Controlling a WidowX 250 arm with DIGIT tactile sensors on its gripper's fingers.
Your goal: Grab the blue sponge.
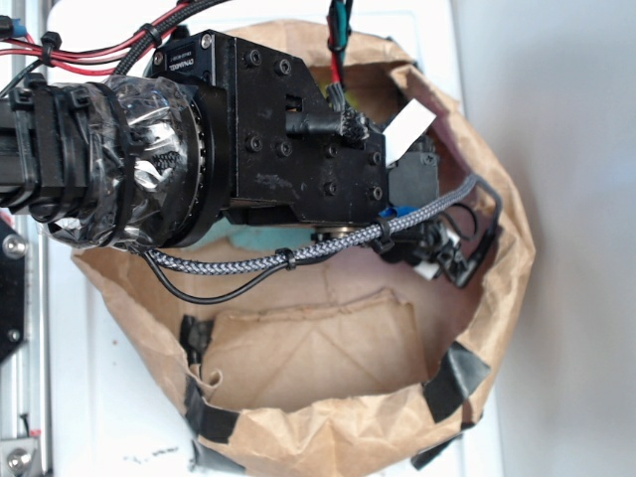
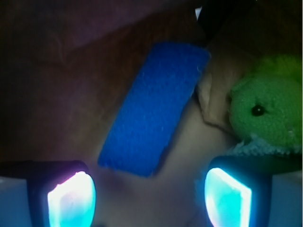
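My two glowing fingertips [image 2: 71, 201] sit at the bottom of the wrist view, set wide apart with nothing between them — my gripper [image 2: 147, 198] is open and empty. Just ahead of the gap lies the blue sponge [image 2: 154, 109], flat on the brown paper floor of the paper bag [image 1: 298, 437]. Its long axis runs on a slant, from near my left pad up and away toward the upper right, so my jaws are not square to it. Its near end sits closer to the left pad than the right. I judge I must advance and turn a little. The green plush toy [image 2: 265, 111] crowds my right side — a thing to avoid catching.
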